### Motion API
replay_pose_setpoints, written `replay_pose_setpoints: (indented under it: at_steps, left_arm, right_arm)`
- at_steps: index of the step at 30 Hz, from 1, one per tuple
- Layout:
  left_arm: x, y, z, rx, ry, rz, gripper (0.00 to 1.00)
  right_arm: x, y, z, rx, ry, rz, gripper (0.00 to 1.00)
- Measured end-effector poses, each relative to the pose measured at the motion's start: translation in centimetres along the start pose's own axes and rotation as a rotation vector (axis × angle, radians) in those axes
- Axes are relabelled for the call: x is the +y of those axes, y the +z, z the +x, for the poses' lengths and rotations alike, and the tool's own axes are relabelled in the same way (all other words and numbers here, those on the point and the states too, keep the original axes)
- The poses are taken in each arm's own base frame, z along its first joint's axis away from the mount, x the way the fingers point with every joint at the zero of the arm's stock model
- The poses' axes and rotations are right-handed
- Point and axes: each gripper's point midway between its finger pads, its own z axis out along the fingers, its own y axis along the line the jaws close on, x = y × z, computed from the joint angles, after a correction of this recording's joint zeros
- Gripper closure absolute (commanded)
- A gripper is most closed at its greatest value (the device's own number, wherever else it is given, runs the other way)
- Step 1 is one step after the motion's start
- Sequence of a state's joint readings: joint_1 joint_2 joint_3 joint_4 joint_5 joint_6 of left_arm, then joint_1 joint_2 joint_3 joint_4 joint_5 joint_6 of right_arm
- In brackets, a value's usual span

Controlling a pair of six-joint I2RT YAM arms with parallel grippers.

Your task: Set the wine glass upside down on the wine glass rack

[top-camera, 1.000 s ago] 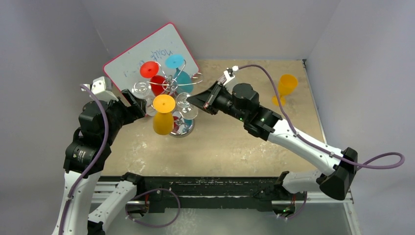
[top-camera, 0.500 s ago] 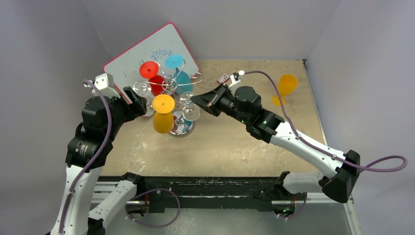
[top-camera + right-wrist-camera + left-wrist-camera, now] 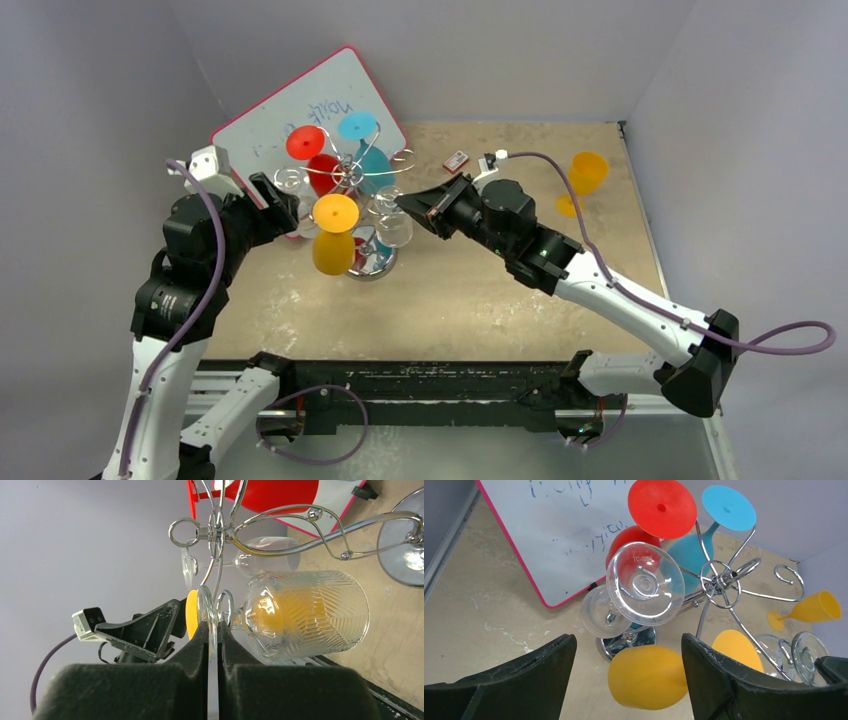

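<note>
Wine glass [image 3: 305,615], clear with a cut pattern on its bowl, is upside down at the right side of the wine glass rack [image 3: 720,581], foot uppermost and bowl hanging below it, a little tilted. My right pincer [image 3: 212,630] is clamped on the rim of its round foot, which stands as a thin disc squeezed between my two pads. So the glass hangs down from my fingertips, stem and bowl reaching down toward the rack's shiny base. One curled wire end lies just beside the stem, between foot and bowl, but I cannot tell whether the stem is seated in that curl. My left pincer [image 3: 280,205] is on the opposite side of the rack with its fingers spread wide and nothing between them. It faces another clear glass [image 3: 644,585] that hangs foot-up from a scroll arm. Red [image 3: 661,507], blue [image 3: 729,507] and yellow [image 3: 649,677] glasses hang inverted on other arms. An orange glass [image 3: 585,175] stands upright on the tan tabletop [image 3: 480,300], well apart at the far right, and a pink-framed whiteboard [image 3: 300,110] leans behind the rack
</note>
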State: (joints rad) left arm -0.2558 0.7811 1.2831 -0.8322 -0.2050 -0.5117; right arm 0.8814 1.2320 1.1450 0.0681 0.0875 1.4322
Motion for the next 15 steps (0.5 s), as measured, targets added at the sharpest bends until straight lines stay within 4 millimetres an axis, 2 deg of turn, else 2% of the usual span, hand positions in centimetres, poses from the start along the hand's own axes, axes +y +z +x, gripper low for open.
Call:
replay_pose_setpoints:
  at_steps: [7,15]
  left_arm:
    - [-0.2,-1.3,-1.5,-0.049,0.000,0.014,0.24]
    - [0.3,-1.9,-1.6,-0.058,0.014,-0.002,0.24]
  right_arm:
    - [0.0,-0.1,-0.1,-0.003,0.004,0.000,0.84]
    - [0.0,-0.2,0.0,-0.001,-0.003,-0.002,0.79]
